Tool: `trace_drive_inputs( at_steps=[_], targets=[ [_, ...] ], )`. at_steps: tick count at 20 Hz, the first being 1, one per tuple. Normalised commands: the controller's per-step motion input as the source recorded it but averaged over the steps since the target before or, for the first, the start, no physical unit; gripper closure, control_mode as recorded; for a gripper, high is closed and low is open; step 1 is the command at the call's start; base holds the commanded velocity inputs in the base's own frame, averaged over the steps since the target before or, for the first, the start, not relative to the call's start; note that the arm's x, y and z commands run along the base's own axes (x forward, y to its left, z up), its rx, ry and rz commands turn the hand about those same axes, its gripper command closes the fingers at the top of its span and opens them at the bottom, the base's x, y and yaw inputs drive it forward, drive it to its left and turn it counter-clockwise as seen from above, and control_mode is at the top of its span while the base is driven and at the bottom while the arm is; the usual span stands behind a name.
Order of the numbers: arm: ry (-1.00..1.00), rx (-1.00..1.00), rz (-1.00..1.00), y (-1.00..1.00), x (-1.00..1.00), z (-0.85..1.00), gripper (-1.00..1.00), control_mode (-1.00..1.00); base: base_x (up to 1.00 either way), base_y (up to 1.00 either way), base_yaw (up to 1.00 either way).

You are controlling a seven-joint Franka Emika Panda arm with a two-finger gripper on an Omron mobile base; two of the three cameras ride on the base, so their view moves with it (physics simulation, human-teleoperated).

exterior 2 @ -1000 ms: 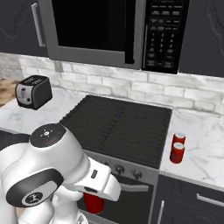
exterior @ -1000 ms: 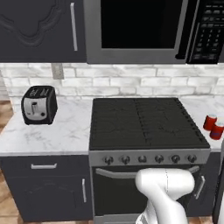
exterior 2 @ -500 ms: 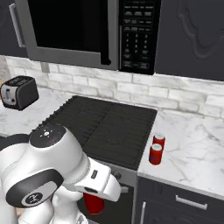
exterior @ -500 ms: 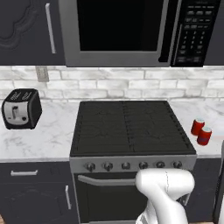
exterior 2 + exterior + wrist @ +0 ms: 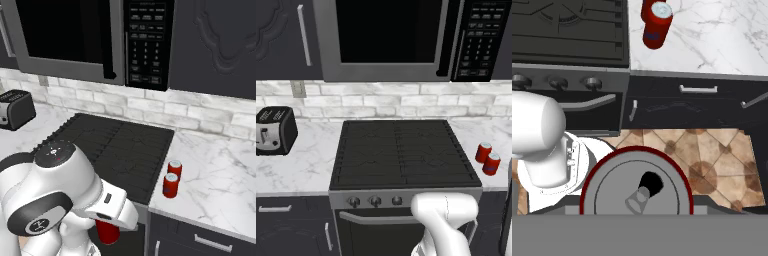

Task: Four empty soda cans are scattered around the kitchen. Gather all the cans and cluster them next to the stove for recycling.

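View shift: we have driven to our right over the last second; the toaster (image 5: 273, 131) has slid to the left edge of the left base view and the stove (image 5: 401, 152) now sits centred, so the scene moved with the camera, not the things
Cans by stove: two cans (image 5: 487, 159) stand close together on the tabletop (image 5: 220, 175) just right of the cooktop; in the right base view they are at (image 5: 172, 179), in the hand view at (image 5: 656, 21); they have come nearer as we drove
Held can: a third can (image 5: 107, 232) hangs under our hand, low in front of the oven door; its silver top with the tab fills the lower hand view (image 5: 637, 195)
Gripper (image 5: 108, 226): we judge it closed around this can, since the can rides with the hand off the floor, though the fingers themselves are hidden
Meaning: we take this as the carry leg of the third can; the base is nearly lined up with the pair, and the next move would be lifting the can over the tabletop edge beside them
Left to do: no fourth can is in view after this one
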Motion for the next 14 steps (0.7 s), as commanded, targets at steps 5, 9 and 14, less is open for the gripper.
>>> trace_drive_inputs(
  at_steps=[5, 9, 14],
  targets=[
    [0.0, 0.0, 0.0, 0.0, 0.0, 0.0, 1.0, 1.0, 0.18, -0.86, -0.04],
    [0.0, 0.0, 0.0, 0.0, 0.0, 0.0, 1.0, 1.0, 0.25, -0.83, -0.04],
    [0.0, 0.0, 0.0, 0.0, 0.0, 0.0, 1.0, 1.0, 0.28, -0.41, -0.01]
  ],
)
